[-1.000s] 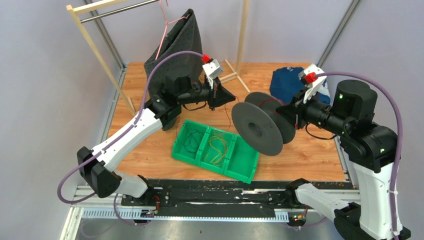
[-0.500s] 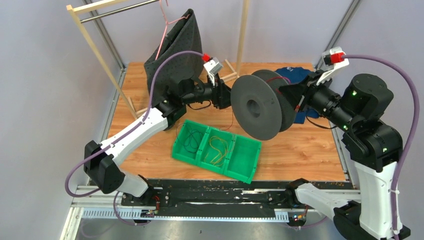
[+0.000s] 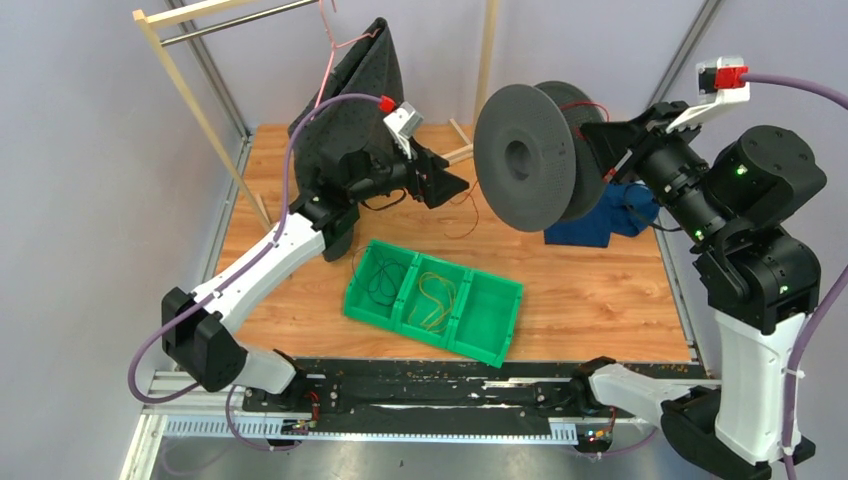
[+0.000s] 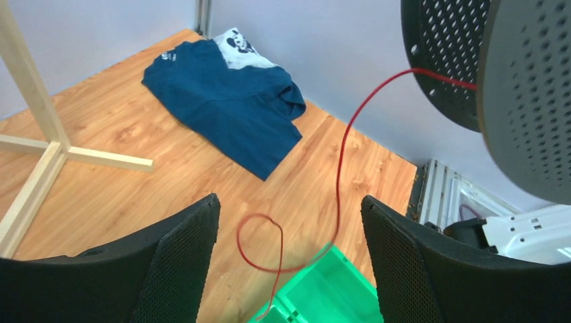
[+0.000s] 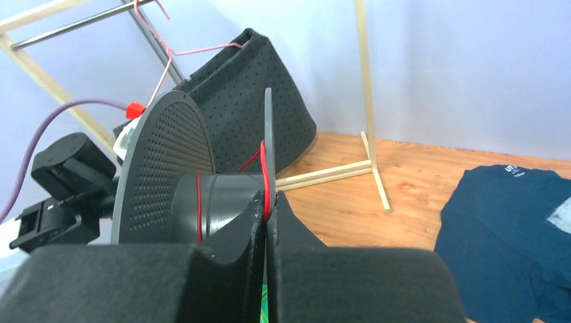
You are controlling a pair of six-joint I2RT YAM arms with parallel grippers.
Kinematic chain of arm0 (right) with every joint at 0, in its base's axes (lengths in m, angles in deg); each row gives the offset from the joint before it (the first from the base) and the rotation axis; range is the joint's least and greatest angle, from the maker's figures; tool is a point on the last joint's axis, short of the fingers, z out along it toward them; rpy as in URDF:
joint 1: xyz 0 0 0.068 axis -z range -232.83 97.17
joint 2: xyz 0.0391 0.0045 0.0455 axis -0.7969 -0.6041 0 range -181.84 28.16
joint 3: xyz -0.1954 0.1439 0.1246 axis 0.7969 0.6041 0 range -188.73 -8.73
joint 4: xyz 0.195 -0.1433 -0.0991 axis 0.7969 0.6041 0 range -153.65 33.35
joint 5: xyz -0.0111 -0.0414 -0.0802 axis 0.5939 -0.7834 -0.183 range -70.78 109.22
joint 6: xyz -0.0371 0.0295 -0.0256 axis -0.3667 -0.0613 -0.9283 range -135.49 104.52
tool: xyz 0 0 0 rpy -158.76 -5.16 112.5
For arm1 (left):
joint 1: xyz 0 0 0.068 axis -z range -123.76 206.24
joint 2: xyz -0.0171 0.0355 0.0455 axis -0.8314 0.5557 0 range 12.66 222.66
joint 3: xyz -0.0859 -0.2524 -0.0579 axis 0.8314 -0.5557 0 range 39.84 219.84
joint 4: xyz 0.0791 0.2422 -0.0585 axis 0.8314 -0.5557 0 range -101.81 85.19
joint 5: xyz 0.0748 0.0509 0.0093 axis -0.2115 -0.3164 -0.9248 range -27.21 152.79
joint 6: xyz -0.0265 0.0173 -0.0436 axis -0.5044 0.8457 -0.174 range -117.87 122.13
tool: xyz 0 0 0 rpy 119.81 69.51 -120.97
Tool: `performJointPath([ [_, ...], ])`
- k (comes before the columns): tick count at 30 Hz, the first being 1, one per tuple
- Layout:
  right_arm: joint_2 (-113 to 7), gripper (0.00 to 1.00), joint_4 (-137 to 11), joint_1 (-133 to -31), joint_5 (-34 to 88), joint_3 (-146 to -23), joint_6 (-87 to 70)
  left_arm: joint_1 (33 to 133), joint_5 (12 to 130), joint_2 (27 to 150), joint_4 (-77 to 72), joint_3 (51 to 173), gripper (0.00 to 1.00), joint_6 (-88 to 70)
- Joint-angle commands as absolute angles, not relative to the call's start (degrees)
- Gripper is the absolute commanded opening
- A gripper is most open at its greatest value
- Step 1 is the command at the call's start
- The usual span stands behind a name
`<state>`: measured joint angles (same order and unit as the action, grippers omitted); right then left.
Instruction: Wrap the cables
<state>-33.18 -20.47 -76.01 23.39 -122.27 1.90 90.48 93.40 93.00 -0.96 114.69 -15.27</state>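
My right gripper (image 3: 597, 150) holds a dark grey perforated spool (image 3: 525, 157) up in the air at the back right. In the right wrist view its jaws (image 5: 267, 202) are shut on the spool's thin rear flange. A red cable (image 4: 338, 188) is wound on the hub (image 5: 198, 202), drops from the spool and curls in a loop above the table. My left gripper (image 3: 455, 187) is open just left of the spool. Its fingers (image 4: 182, 249) stand wide on either side of the hanging cable without touching it. A yellow cable (image 3: 435, 295) and a dark cable (image 3: 380, 280) lie in the green bin (image 3: 500, 320).
A blue T-shirt (image 3: 590, 215) lies crumpled on the wooden table under the spool. A wooden clothes rack (image 3: 190, 90) stands at the back left with a dark perforated cloth (image 3: 350, 100) on a pink hanger. The rack's foot (image 4: 40, 155) lies near the left gripper.
The left gripper has opened and let go of the red cable. The right arm has lifted the spool up and toward the back right; the cable now hangs slack.
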Motion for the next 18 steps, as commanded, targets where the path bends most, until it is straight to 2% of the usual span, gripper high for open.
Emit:
performJointPath([
  [1,-33.39,0.01,-27.44,-76.53,19.36,-124.75,3.36,89.84,89.89,91.98,1.81,113.11,0.81,-14.50],
  [9,-34.51,0.01,-31.50,-76.56,10.17,-125.57,3.41,88.58,85.53,86.05,3.51,104.47,0.84,-5.20],
  [18,-38.96,0.01,-32.42,-76.56,10.67,-130.21,1.98,88.59,82.01,85.08,5.32,97.69,0.86,-10.36],
])
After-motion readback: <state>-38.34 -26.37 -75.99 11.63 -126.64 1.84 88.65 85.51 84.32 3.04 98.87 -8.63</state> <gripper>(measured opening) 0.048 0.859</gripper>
